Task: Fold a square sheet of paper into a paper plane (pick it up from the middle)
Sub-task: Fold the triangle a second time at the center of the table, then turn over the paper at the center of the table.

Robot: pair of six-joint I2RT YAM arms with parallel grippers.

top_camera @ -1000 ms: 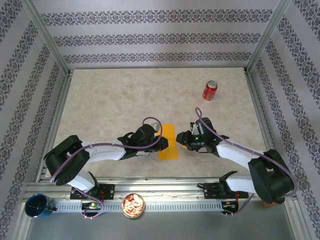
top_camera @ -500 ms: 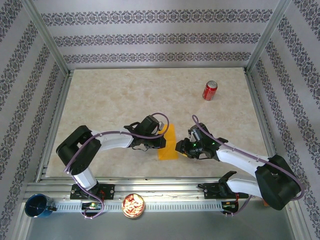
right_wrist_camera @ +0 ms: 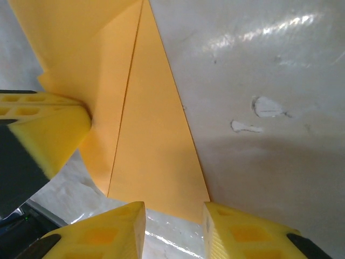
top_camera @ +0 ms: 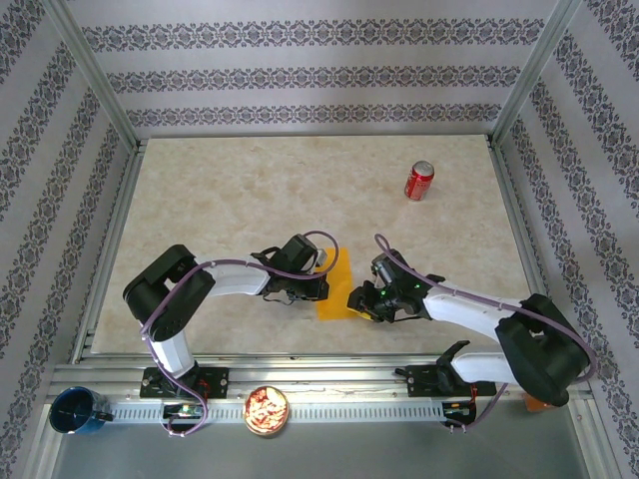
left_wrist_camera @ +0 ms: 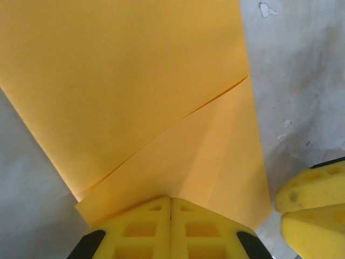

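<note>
The square sheet of paper [top_camera: 337, 284] lies near the table's middle front, folded into a narrow orange-yellow strip with a diagonal flap [left_wrist_camera: 135, 81]. My left gripper [top_camera: 324, 289] is at its left edge. The yellow fingers [left_wrist_camera: 145, 226] are pressed together, and the paper's edge is pinched and raised at their seam. My right gripper [top_camera: 353, 300] is at the strip's near right corner. It is open, its fingertips [right_wrist_camera: 108, 229] straddling the paper's near edge [right_wrist_camera: 156, 145] without touching it. A paper plane is out of view.
A red soda can [top_camera: 418, 181] stands at the back right. A blue cup [top_camera: 78, 410] and a round tin [top_camera: 267, 410] sit on the front rail. Patterned walls and metal posts [top_camera: 95, 85] enclose the marble table [top_camera: 220, 200].
My left arm has come down and its gripper has shut on the paper's left edge. My right gripper has moved nearer, up to the paper's near right corner.
</note>
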